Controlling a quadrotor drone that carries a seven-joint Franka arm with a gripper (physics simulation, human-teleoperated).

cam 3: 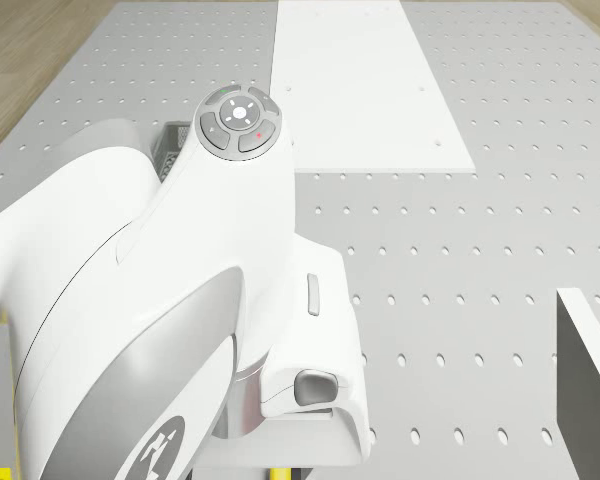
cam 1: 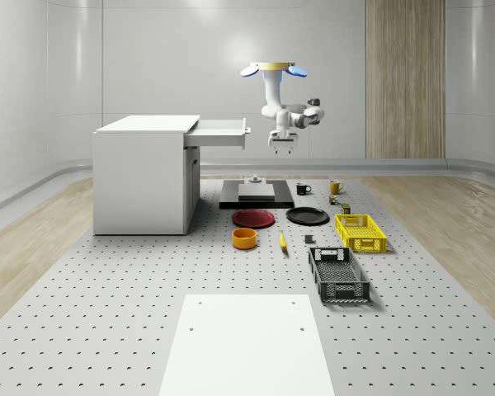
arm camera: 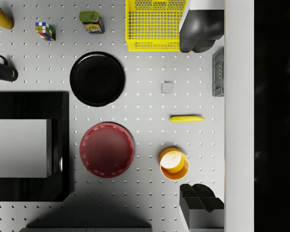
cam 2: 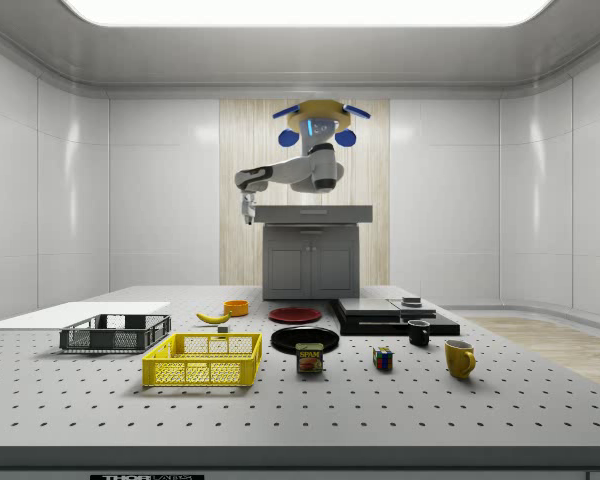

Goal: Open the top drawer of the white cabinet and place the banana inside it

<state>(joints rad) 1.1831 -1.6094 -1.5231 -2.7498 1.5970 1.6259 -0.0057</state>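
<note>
Banana lies exposed below, drawer interior unseen.

Matt perforated table, glossy black plate, wire-mesh yellow basket

Two plates, two baskets, two mugs, one banana.

Your gripper is hanging in open air just off the pulled-out top drawer. Below, the banana is lying apart from the orange bowl and red plate.
</note>
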